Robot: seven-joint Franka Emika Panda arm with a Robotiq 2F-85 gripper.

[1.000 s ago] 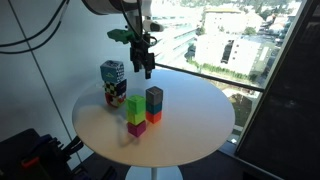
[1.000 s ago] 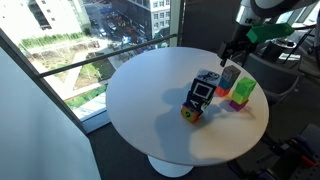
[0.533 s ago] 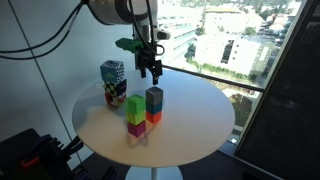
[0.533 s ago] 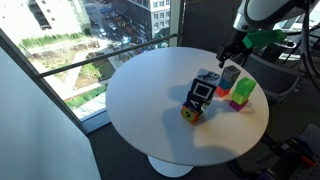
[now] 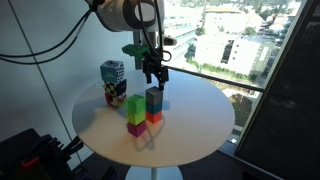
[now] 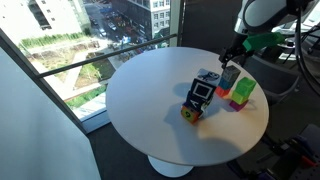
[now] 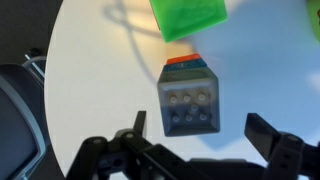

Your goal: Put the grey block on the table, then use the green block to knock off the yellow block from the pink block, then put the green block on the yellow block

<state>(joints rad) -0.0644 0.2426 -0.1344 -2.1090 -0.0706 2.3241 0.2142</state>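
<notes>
The grey block (image 5: 154, 95) (image 7: 190, 105) tops a stack over a teal cube and an orange-red cube (image 5: 154, 118). Beside it, the green block (image 5: 135, 103) (image 6: 243, 89) (image 7: 187, 15) sits on the yellow block (image 5: 135, 117), which rests on the pink block (image 5: 136, 129). Both stacks stand on the round table (image 5: 190, 140) (image 6: 150, 110). My gripper (image 5: 153, 79) (image 6: 228, 63) (image 7: 203, 130) hangs open just above the grey block. In the wrist view its fingers (image 7: 268, 135) stand wide to either side of that block's studded top, apart from it.
A taller stack of multicoloured patterned cubes (image 5: 113, 82) (image 6: 202, 93) stands on the table next to the stacks. A window rail and glass run behind the table. Black equipment (image 5: 35, 155) sits low beside the table's edge.
My gripper has moved sideways and down from behind the stacks to a spot right over the grey block. It has stayed open. The blocks have not moved.
</notes>
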